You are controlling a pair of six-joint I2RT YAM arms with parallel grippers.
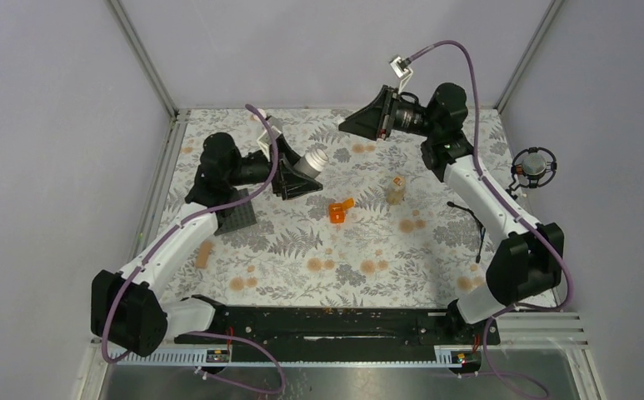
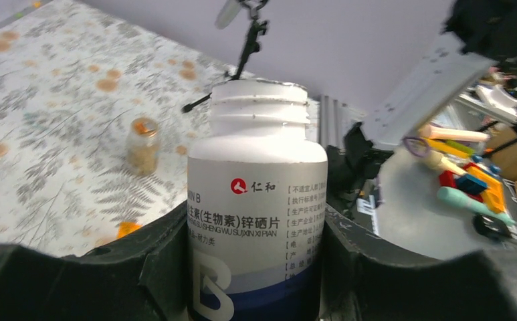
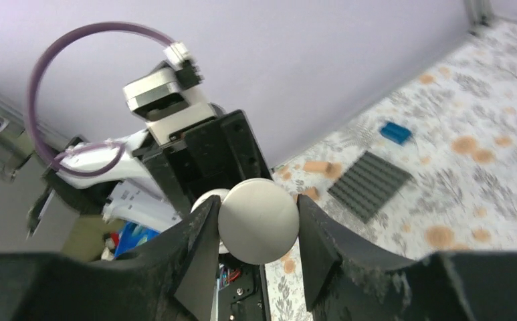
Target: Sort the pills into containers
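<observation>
One table [image 1: 435, 250]: floral cloth with orange blots; carries every loose thing listed below
Two arms: both lifted above the far half of the table, wrists turned toward each other
Dark grey studded plate [image 1: 235, 218]: flat on the table, partly under the left arm; no part in the sort
White-and-dark bottle [image 2: 255, 200]: gripped round the mid-body by the left claw [image 1: 302, 171], jaws closed against its label; raised off the table, neck tilted toward the right arm; threads bare, no cap on
Handling, bottle: judged stiff plastic and light; glossy label likely slippery, so a firm mid-body grip suits; tilt gently, since pills pour fast
Round white cap [image 3: 261, 215]: pinched by its rim in the right claw [image 3: 257, 234], jaws narrow around it; presumably this bottle's
Orange hinged-lid box [image 1: 339, 210]: mid-table, lid up; judged thin, light, prone to skid when nudged
Clear tan bottle [image 1: 396, 192]: upright, just right of the orange box, apart from it; narrow and tippy, best taken low on the body
Blue brick [image 3: 394, 132]: beyond the plate; not a container
Peach oblong [image 1: 204, 254]: beside the left forearm; pill or not, cannot tell
Hidden: bottle's contents and base out of sight; loose pills hard to tell from the cloth's blots
</observation>
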